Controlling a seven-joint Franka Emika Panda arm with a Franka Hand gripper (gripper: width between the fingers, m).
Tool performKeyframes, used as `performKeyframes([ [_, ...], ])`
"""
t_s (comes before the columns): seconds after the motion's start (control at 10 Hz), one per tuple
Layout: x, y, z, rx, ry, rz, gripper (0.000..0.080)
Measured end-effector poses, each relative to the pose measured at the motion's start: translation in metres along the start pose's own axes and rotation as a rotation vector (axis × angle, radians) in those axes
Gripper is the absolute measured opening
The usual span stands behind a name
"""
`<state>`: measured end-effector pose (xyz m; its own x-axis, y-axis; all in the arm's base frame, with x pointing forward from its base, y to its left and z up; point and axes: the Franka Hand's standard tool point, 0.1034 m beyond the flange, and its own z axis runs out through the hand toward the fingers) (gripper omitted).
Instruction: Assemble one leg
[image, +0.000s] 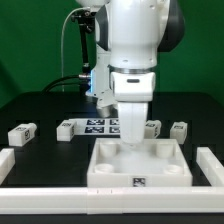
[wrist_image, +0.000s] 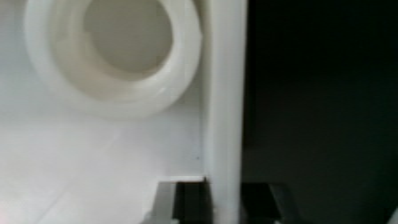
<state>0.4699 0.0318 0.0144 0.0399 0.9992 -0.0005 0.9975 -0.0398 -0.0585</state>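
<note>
The end effector (image: 130, 148) points straight down at the far edge of the white board (image: 140, 172). In the wrist view its two fingers (wrist_image: 185, 203) stand one on each side of the board's thin wall (wrist_image: 222, 100), near a round socket (wrist_image: 116, 50). They squeeze the wall. The nearest leg (image: 151, 128) lies on the black counter (image: 40, 105) just behind the board, toward the exterior view's right of the end effector. It is too small to tell its long way. The arm (image: 135, 40) stands tall and upright.
</note>
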Motion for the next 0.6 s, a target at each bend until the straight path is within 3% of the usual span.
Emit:
performKeyframes([
  [0.3,0.027,0.016,-0.001,-0.025,0.014,-0.049,0.0064],
  [0.6,0.027,0.018,-0.001,-0.026,0.014,-0.035,0.0064],
])
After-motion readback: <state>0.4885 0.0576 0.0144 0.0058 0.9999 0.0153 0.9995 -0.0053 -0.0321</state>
